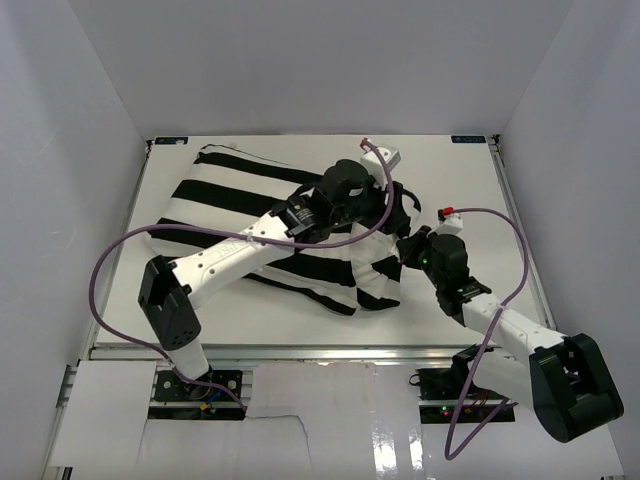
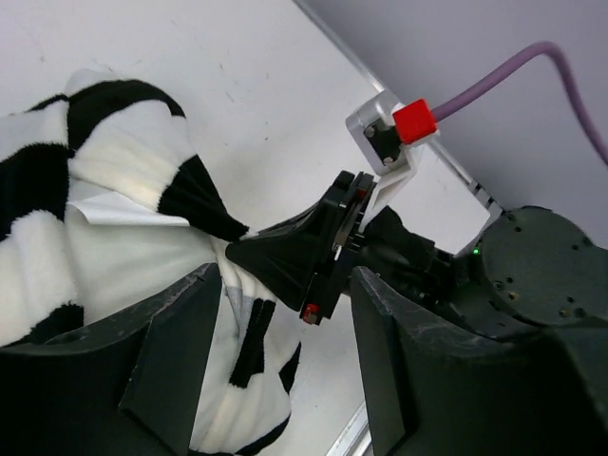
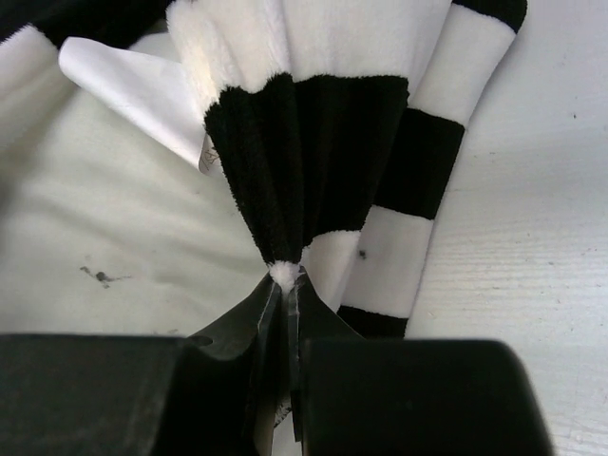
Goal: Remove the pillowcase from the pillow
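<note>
- Got the pillow [image 3: 104, 228] lying mid-worktop, slanting from near the far-left corner down toward the centre, mostly wrapped in the black-and-white striped pillowcase [image 1: 230, 205].
- Can spot plain off-white pillow fabric showing at the case's open end, the end pointing toward the right edge of the table [image 1: 450, 180].
- As for the right gripper [image 3: 288, 304]: clamped tight on a bunched-up fold of the pillowcase rim, black stripe with a fuzzy white tip squeezed flat between the jaws, zero gap.
- Parked right at that open end, a bit right of centre, roughly halfway between the far and near edges.
- As for the left gripper [image 2: 285, 285]: spread wide, gripping nothing. Stretched across the top of the pillow from the near-left corner, hovering over the same open end, just on the far side of the right gripper.
- From the left wrist view, looking slantwise between its two fingers [image 2: 171, 380] at the right gripper's pinch and the loose striped flap.
- Those left fingers aren't touching the fabric but are well above it.
- Also a thin white tag [image 3: 133, 90] sticking out of the case mouth, just beside the pinched fold, lying over the bare pillow.
- Purple cable [image 1: 110, 280] looping off the left arm toward the left edge.
</note>
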